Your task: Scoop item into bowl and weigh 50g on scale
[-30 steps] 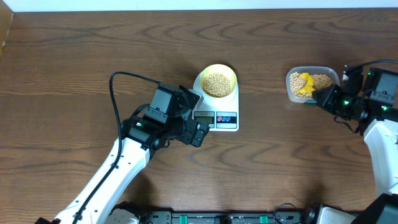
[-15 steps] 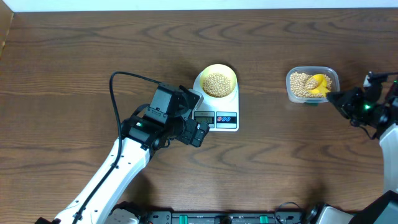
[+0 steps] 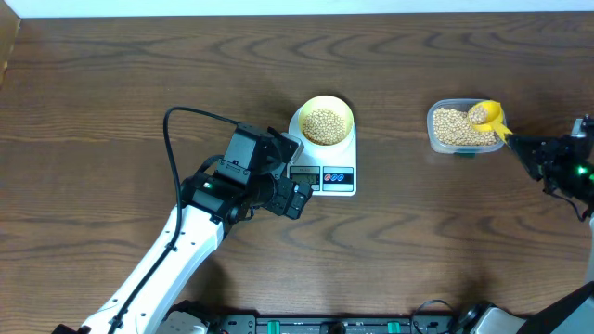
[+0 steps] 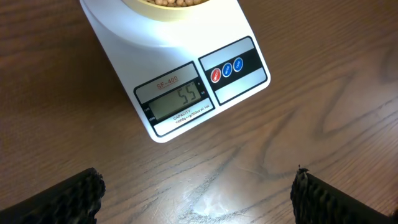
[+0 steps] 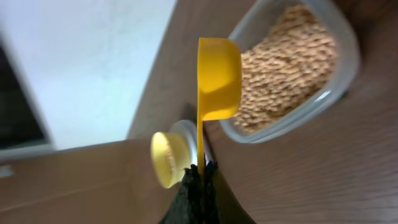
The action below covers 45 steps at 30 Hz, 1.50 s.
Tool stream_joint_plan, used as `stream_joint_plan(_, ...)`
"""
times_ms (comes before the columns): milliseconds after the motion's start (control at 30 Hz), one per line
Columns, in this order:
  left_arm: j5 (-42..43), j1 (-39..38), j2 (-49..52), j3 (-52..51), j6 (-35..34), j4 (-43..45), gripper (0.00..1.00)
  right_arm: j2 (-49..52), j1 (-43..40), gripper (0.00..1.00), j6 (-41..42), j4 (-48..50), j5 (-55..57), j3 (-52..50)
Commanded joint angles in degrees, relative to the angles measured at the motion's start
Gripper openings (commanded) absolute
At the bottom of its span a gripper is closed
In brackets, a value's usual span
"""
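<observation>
On the dark wooden table (image 3: pixel 111 93), the white digital scale (image 3: pixel 345 183) lies lengthwise front to back, display toward the wide-spread left hand (image 4: pixel 199 205); only the left wrist view reads its 55. At the clear plastic tub's (image 3: pixel 432 130) corner, the right hand (image 5: pixel 199 177) pinches a yellow scoop (image 3: pixel 487 114). Tan beans (image 3: pixel 324 125) fill the pale yellow bowl (image 3: pixel 346 111) on the scale.

The bowl (image 3: pixel 348 116) of beans (image 3: pixel 324 124) sits on the scale (image 3: pixel 321 187), tub (image 3: pixel 431 125) to its right.

Overhead straight down, wrists close (scale (image 3: pixel 327 178) shared)
</observation>
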Motion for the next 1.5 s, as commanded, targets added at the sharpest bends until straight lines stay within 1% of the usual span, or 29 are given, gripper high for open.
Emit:
stream_joint_plan(0,0.48,-0.07,0.37,0.85,0.52,-0.15,0.98,0.44,-0.48,0.01,0.59,-0.02,-8.81,-0.07)
stream_joint_plan(167,0.48,-0.07,0.37,0.85,0.55,-0.15,0.98,0.44,-0.07,0.01,-3.56,0.22,-16.72,-0.07)
stream_joint_plan(333,0.48,-0.07,0.37,0.85,0.55,-0.15,0.98,0.44,1.33,0.01,-3.67,0.24,-18.71,-0.07)
stream_joint_plan(567,0.48,-0.07,0.37,0.85,0.55,-0.15,0.98,0.44,9.33,0.01,-3.61,3.17,-19.10,-0.07)
stream_joint_plan(600,0.48,-0.07,0.37,0.85,0.55,-0.15,0.98,0.44,12.20,0.01,-3.37,4.74,-19.08,-0.07)
stream_joint_plan(667,0.48,-0.07,0.37,0.85,0.55,-0.15,0.98,0.44,15.32,0.01,-2.95,7.10,-18.86,-0.07)
stream_joint_plan(700,0.48,-0.07,0.37,0.85,0.55,-0.15,0.98,0.44,16.94,0.01,-2.40,8.46,-18.16,-0.07)
stream_joint_plan(733,0.48,-0.07,0.37,0.85,0.55,-0.15,0.98,0.44,19.74,0.01,-0.09,11.19,-15.91,-0.07)
stream_joint_plan(833,0.48,-0.07,0.37,0.85,0.55,-0.15,0.98,0.44,23.39,0.01,3.56,14.93,-13.35,-0.07)
stream_joint_plan(967,0.48,-0.07,0.37,0.85,0.55,-0.15,0.98,0.44,28.09,0.01,5.46,20.15,-12.02,-0.07)
stream_joint_plan(1100,0.48,-0.07,0.37,0.85,0.55,-0.15,0.98,0.44,31.93,0.01,8.13,23.06,-7.61,-0.07)
stream_joint_plan(1233,0.48,-0.07,0.37,0.85,0.55,-0.15,0.98,0.44,36.24,0.01,8.59,25.79,-3.82,-0.07)
stream_joint_plan(1467,0.48,-0.07,0.37,0.85,0.52,-0.15,0.98,0.48,42.21,0.01,8.57,26.38,4.87,-0.07)
